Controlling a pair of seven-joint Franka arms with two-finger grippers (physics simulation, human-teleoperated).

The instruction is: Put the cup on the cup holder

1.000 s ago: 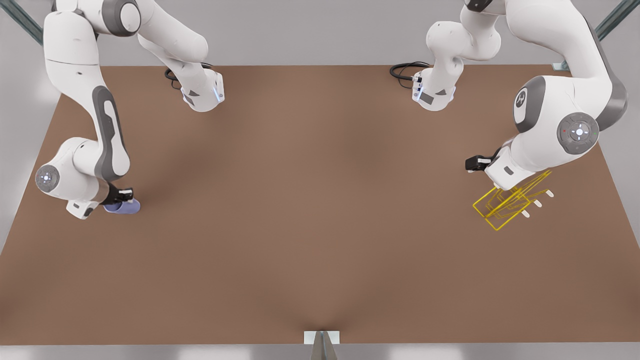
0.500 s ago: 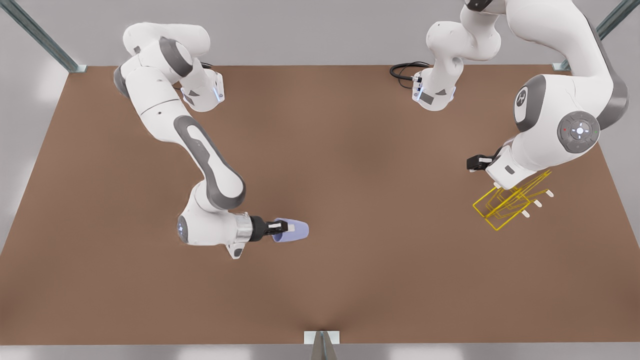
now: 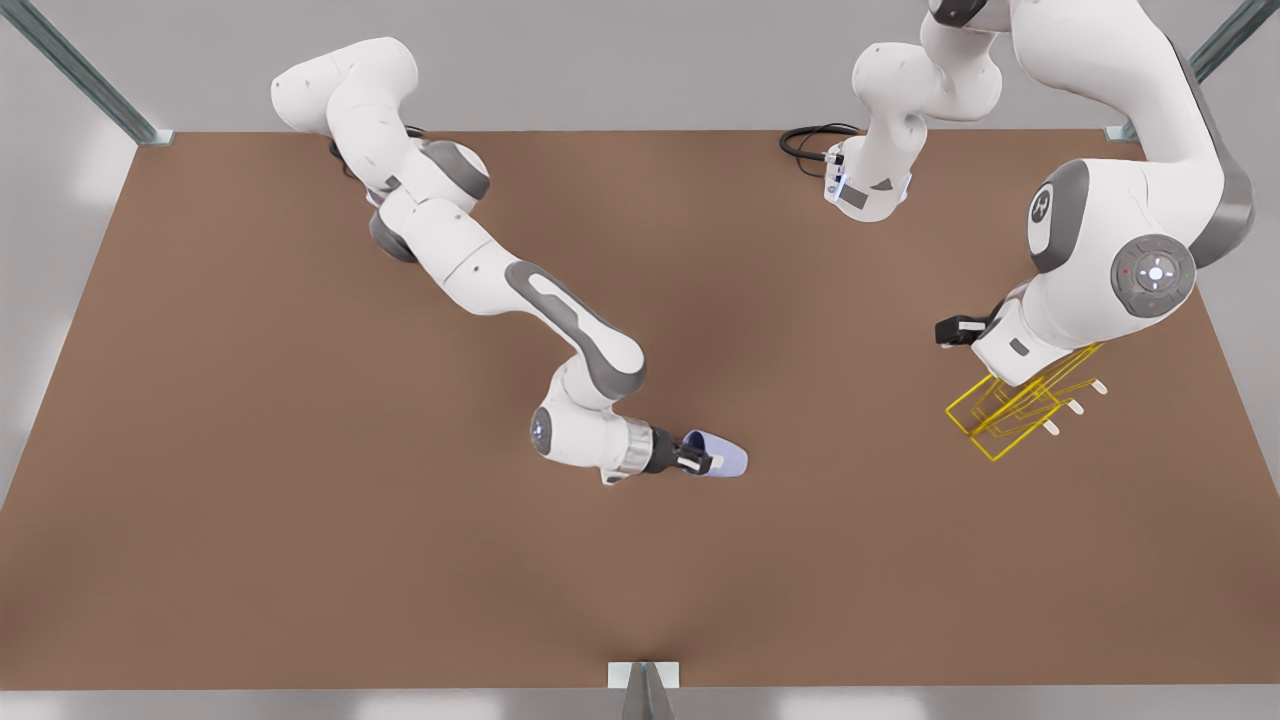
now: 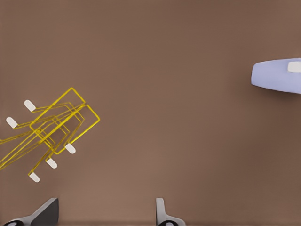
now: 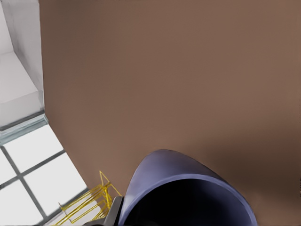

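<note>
Pale lavender-blue tapered cup, plain and handleless, lies on its side in the right pincer, just above the middle of the brown bench. The pincer's fingers are clamped on the cup's rim, and the cup's narrow base points toward 3 o'clock in the front view. In the right wrist view the cup shows its dark open mouth close to the camera.

Thin yellow wire-frame cup holder, built of angular rectangular loops with short white-tipped prongs, sits at 3 o'clock from the cup and well apart from it, near the bench's edge on the front view's right. The left arm hangs over the holder; its wrist hides part of the frame in the front view. In the left wrist view the left pincer has its fingers apart and holds nothing, with the holder lying beyond the fingertips and the cup farther off. The holder's frame also appears at the edge of the right wrist view.
</note>
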